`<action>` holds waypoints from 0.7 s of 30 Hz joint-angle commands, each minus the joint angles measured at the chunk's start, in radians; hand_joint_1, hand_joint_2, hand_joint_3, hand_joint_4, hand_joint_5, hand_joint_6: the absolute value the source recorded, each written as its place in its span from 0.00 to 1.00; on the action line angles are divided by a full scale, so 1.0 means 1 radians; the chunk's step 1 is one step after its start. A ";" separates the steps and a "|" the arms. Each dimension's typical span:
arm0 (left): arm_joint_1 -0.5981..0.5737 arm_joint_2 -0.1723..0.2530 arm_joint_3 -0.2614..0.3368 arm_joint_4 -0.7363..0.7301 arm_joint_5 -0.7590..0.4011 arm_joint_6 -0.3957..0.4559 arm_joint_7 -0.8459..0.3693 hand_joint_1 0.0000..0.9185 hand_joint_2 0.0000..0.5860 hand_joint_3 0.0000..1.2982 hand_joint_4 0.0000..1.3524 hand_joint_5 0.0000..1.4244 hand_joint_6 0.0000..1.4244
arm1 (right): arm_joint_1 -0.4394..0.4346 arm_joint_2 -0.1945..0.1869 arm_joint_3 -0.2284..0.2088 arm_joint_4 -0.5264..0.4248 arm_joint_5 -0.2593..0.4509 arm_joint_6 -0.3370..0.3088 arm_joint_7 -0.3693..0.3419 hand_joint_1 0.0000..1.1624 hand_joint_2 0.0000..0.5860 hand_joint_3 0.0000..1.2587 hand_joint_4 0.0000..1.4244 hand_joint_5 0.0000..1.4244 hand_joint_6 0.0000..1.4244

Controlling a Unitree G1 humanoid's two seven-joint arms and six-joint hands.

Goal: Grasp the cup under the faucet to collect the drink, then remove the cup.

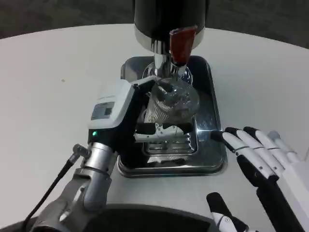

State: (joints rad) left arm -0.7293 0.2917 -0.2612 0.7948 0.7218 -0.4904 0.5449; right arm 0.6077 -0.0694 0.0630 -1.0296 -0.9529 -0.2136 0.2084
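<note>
Clear ribbed plastic formed the cup [171,104], which stood a little above the centre of the head view, directly under the faucet [169,63] of a dark drink dispenser [169,19] at twelve o'clock. A dark red tap lever [182,44] jutted from the dispenser's front, just above the cup toward one o'clock. The cup sat over a polished steel drip tray [212,145] with a slotted grate, the tray resting on the white table [48,87]. The left hand [149,121] reached in from seven o'clock, its white back lying at nine o'clock of the cup and its fingers [164,131] wrapped around the cup's lower body, so it held the cup; whether the cup's base touched the grate could not be told. A small green light glowed on the wrist of that hand. The right hand [263,159] lay at four o'clock of the tray, holding nothing, with its fingers spread apart and pointing toward ten o'clock. Its fingertips [231,133] came just beside the tray's right rim, but actual contact with the rim could not be made out. Its thumb stood well apart from the other fingers, down toward six o'clock.
</note>
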 commanded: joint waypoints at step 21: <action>-0.036 0.004 -0.078 0.146 -0.043 -0.031 0.050 0.31 0.14 0.22 0.20 0.35 0.30 | 0.039 0.029 -0.025 -0.018 0.031 -0.025 0.006 0.41 0.79 0.14 0.08 0.09 0.09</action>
State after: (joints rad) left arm -0.7865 0.2856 -0.3273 0.9419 0.6776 -0.5197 0.6061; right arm 0.6340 -0.0399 0.0386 -1.0301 -0.9300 -0.2369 0.2096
